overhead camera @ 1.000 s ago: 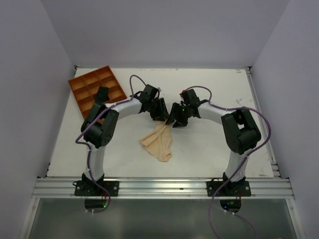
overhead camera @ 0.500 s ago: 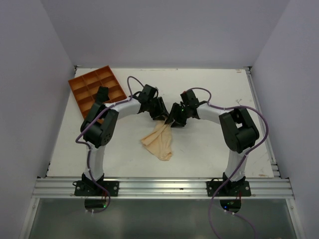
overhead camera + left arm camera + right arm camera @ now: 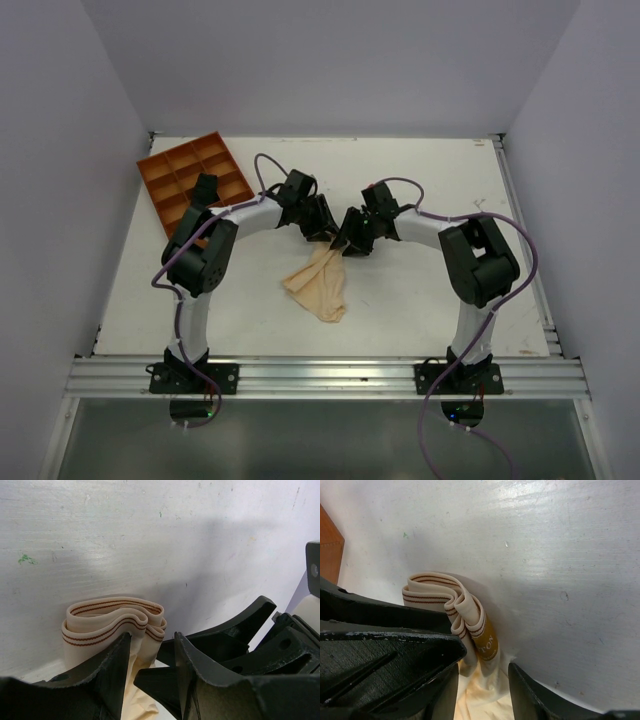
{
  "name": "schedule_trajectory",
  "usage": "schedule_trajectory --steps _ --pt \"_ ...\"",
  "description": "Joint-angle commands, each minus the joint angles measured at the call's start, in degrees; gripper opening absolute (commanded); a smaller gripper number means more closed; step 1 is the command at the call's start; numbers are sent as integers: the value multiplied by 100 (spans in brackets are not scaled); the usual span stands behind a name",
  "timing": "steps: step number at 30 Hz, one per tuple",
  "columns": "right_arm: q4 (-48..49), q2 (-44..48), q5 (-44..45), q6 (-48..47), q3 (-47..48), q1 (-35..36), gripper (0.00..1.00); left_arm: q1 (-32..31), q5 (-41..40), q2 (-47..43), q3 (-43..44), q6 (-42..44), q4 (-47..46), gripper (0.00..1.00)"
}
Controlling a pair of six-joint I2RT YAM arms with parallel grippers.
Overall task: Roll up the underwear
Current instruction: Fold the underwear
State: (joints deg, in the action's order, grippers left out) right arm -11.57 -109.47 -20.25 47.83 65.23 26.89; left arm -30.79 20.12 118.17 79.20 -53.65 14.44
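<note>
The underwear [image 3: 318, 284] is pale beige and lies crumpled mid-table, its far end drawn up to where both grippers meet. My left gripper [image 3: 325, 232] and right gripper [image 3: 350, 240] stand tip to tip over that end. In the left wrist view the folded waistband [image 3: 115, 617], with brown stripes, bunches ahead of my left gripper [image 3: 150, 641], and fabric runs between its narrowly spaced jaws beside a finger of the other gripper. In the right wrist view the waistband [image 3: 470, 615] and its tan label fill the narrow gap of my right gripper [image 3: 482, 672].
An orange compartment tray [image 3: 195, 178] stands at the back left, and its corner shows in the right wrist view [image 3: 329, 550]. The white table [image 3: 430, 170] ends at a metal rail along the near edge [image 3: 320, 375].
My right gripper has shifted slightly left, closer to the left gripper. The underwear has hardly moved.
</note>
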Motion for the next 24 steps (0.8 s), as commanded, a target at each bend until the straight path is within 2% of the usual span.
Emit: schedule_trajectory --steps 1,16,19,24 --pt "955 4 83 279 25 79 50 -217 616 -224 184 -172 -46 45" --pt "1175 5 108 543 -28 175 52 -226 581 -128 210 -172 -46 45" --pt "815 -127 275 490 95 228 49 -226 598 -127 227 -190 -37 45" --pt "464 -197 478 455 113 246 38 -226 581 -180 219 -155 6 45"
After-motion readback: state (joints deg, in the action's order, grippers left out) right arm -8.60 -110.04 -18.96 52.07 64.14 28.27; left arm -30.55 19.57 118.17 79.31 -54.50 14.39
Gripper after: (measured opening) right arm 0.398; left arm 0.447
